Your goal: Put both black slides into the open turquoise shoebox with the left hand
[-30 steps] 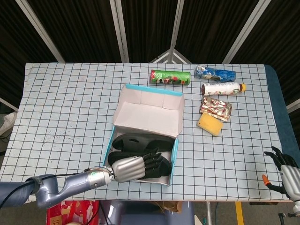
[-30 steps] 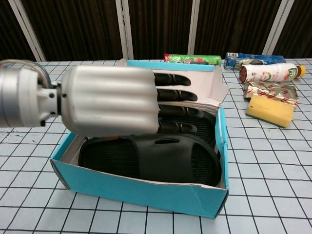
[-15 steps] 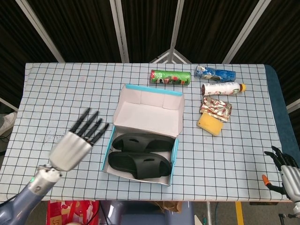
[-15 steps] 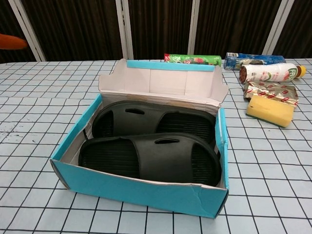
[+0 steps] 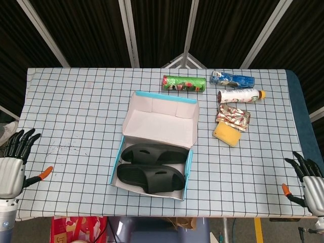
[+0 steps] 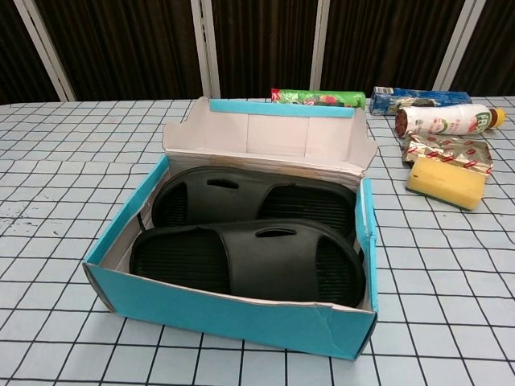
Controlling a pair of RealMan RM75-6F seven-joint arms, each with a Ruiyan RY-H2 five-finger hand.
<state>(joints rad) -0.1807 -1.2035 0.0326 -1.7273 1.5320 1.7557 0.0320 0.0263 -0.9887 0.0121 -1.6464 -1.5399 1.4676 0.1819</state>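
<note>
Two black slides lie side by side inside the open turquoise shoebox (image 5: 188, 172) (image 6: 241, 323): the near slide (image 5: 150, 178) (image 6: 249, 264) and the far slide (image 5: 153, 153) (image 6: 249, 198). The box's lid (image 5: 162, 120) is folded back behind them. My left hand (image 5: 13, 162) hangs off the table's left edge, fingers spread, holding nothing. At the bottom right corner of the head view my right hand (image 5: 310, 183) also holds nothing, its fingers apart. Neither hand shows in the chest view.
Behind and right of the box lie a green snack tube (image 5: 183, 83) (image 6: 317, 98), a blue packet (image 5: 233, 79), a white bottle (image 5: 240, 95) (image 6: 444, 121), a foil wrapper (image 5: 233, 117) and a yellow sponge (image 5: 227, 133) (image 6: 447, 182). A checked cloth (image 5: 76, 116) covers the table.
My left hand has let go of the near slide, lifted out of the box and swung left off the table edge. Both slides stay in the box.
</note>
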